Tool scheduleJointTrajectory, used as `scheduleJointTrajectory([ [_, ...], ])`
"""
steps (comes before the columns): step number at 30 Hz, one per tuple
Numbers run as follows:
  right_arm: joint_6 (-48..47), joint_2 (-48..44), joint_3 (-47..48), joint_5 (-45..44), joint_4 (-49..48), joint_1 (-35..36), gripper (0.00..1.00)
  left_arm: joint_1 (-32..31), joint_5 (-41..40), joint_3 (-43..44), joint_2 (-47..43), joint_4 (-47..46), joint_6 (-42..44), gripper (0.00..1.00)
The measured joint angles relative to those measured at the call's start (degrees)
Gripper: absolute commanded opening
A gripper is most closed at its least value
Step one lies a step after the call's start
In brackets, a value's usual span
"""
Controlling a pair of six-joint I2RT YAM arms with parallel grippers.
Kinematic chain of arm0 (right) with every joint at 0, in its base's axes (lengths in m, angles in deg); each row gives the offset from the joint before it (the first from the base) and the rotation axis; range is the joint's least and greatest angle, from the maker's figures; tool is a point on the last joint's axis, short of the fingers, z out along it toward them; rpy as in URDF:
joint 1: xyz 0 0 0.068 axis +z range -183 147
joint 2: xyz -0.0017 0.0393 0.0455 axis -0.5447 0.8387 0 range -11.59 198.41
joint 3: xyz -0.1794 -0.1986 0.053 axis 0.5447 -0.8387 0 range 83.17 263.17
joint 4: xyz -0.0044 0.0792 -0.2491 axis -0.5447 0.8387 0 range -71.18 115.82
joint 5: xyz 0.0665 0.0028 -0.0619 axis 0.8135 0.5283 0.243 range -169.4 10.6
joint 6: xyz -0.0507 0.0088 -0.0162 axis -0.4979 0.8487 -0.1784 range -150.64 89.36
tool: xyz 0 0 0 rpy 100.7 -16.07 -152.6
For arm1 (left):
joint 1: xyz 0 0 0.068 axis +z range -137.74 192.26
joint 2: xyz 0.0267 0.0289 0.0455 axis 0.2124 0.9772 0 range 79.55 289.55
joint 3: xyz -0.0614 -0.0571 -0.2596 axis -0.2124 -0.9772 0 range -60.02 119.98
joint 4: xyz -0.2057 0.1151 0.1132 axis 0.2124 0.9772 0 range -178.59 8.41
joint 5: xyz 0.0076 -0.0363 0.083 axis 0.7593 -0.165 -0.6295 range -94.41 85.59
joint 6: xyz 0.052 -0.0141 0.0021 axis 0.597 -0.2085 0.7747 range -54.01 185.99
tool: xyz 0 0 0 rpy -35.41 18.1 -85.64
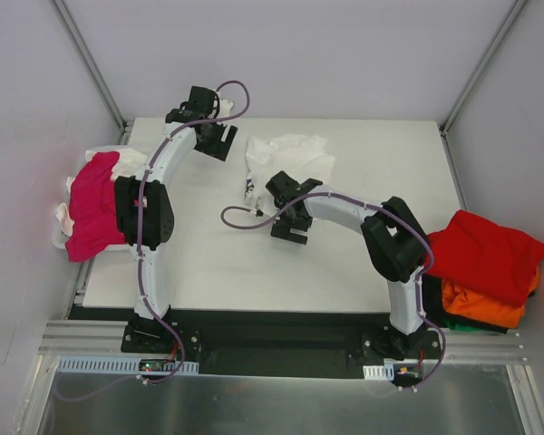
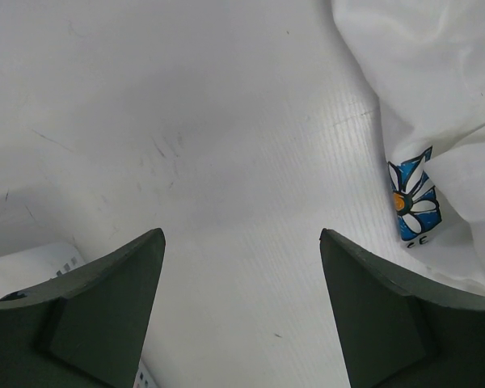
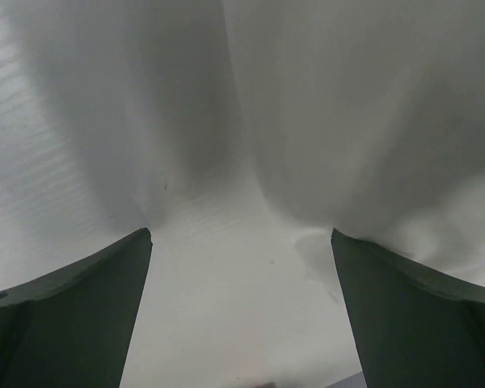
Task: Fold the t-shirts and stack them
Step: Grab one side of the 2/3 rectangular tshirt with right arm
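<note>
Looking down on a white table (image 1: 344, 263) with both arms reaching out over it. At its right edge, a red t-shirt (image 1: 485, 249) piled on top of an orange t-shirt (image 1: 480, 306), both hanging partly off the board. At the left edge, a magenta t-shirt (image 1: 95, 204) draped over some white cloth. Toward the far middle, a crumpled white t-shirt (image 1: 295, 156), unfolded, lying in a loose heap on the surface. Just on the near side of that heap, the right gripper (image 1: 277, 188) (image 3: 241, 234), released and empty, jaws spread wide with pale cloth folds close ahead. To the left of the heap, the left gripper (image 1: 219, 143) (image 2: 241, 236), likewise released, nothing between its jaws, only bare board below. Smallest of all, a blue daisy print (image 2: 412, 202) with letters beneath it, on a fold of the white cloth to the right of that claw.
</note>
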Motion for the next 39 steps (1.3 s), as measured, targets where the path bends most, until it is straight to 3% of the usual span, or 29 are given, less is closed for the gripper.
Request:
scheduleJointTrajectory([
  [14,-5.88,2.45,-0.22,-9.42,-6.32,2.34,0.99,0.00,0.02,-1.29,0.00,0.00,-0.02,0.77],
  [16,-6.43,2.71,0.04,-9.66,-6.36,2.40,0.95,0.00,0.02,-1.31,0.00,0.00,-0.02,0.77],
  [20,-7.78,4.07,1.16,-10.49,-6.34,2.56,0.71,0.00,0.02,-2.23,0.00,-0.28,-0.04,0.76],
  [25,-9.31,5.92,2.34,-11.76,-6.88,2.73,0.50,0.00,0.00,-3.13,0.00,-0.42,-0.02,0.75],
  [26,-9.51,6.32,2.51,-12.02,-7.10,2.73,0.38,0.00,0.00,-3.17,0.00,-0.39,-0.02,0.75],
  [31,-10.32,7.85,2.82,-13.00,-8.92,2.69,0.16,0.00,0.00,-3.21,0.00,-0.50,-0.02,0.75],
  [33,-10.38,8.11,2.82,-13.14,-9.38,2.67,0.01,0.00,0.00,-3.63,0.00,-0.68,-0.02,0.75],
  [39,-10.12,8.26,2.80,-13.64,-10.34,2.62,0.01,0.00,-0.02,-5.09,0.00,-0.83,-0.02,0.75],
])
